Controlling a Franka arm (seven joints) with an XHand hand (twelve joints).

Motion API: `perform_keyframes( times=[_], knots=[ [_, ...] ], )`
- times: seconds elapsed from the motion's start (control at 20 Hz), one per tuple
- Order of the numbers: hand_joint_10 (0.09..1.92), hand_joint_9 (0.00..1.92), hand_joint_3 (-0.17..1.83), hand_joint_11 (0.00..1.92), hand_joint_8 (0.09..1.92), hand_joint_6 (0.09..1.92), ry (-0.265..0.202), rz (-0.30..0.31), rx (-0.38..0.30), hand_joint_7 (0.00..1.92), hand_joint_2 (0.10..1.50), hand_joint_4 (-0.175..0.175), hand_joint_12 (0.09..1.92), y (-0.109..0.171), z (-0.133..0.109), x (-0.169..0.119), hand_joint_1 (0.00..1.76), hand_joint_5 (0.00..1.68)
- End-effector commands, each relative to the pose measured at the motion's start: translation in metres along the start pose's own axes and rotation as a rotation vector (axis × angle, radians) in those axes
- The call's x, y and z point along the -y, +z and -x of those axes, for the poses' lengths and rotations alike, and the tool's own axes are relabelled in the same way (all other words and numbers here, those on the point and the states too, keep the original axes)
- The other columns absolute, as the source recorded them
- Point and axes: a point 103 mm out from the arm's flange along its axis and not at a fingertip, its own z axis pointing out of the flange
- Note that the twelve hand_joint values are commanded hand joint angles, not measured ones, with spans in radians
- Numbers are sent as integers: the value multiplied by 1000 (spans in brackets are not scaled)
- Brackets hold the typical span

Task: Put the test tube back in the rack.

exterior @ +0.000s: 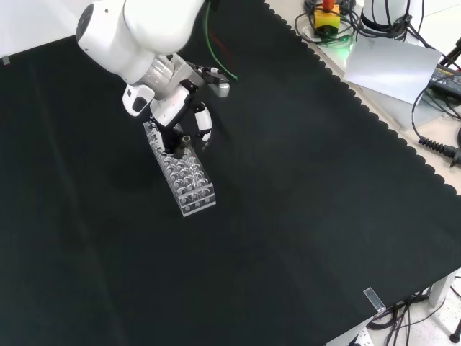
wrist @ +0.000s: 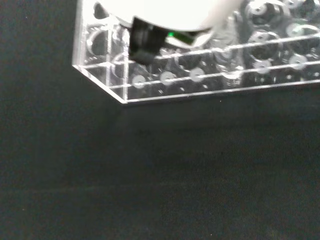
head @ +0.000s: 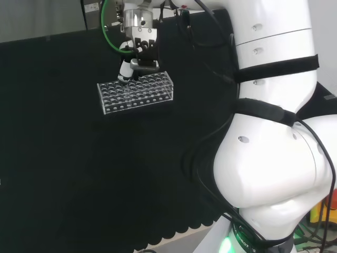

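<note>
In the head view the hand (head: pixel 138 55) hangs over the rack's (head: pixel 136 92) far edge, presumably lining the tube up with a hole. In the front view it sits above the rack's upper end. In the wrist view the rack lies across the top of the picture; I cannot tell where the tube is or how the fingers stand.

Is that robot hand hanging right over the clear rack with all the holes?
Yes. In the head view the hand hangs directly above the far side of the clear rack on the black cloth.

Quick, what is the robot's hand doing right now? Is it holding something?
Hand: over the clear rack, fingers curled, but whether they hold a test tube cannot be told.
</note>
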Motion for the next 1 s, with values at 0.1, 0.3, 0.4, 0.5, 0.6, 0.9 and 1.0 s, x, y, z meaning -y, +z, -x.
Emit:
perform_keyframes(
  times=[0.1,0.3,0.4,0.5,0.6,0.9,1.0],
  knots=[
    [808,934,849,604,928,792,-20,-20,-50,686,526,-104,1442,-8,0,1,1101,613],
    [815,892,835,583,933,779,-22,-5,-49,633,520,-94,1445,-26,6,12,1087,585],
    [815,882,828,579,932,773,-19,11,-40,619,521,-91,1443,-38,6,20,1086,578],
    [820,874,810,576,939,762,-15,32,-34,607,528,-89,1442,-52,6,28,1084,575],
    [821,867,802,575,940,756,-14,49,-30,598,531,-88,1442,-64,5,35,1082,573],
    [822,856,792,572,939,744,-32,107,-7,583,533,-84,1441,-105,-6,61,1079,560],
    [822,853,786,571,940,740,-36,128,-2,581,535,-83,1441,-116,-8,70,1078,558]
  ],
)
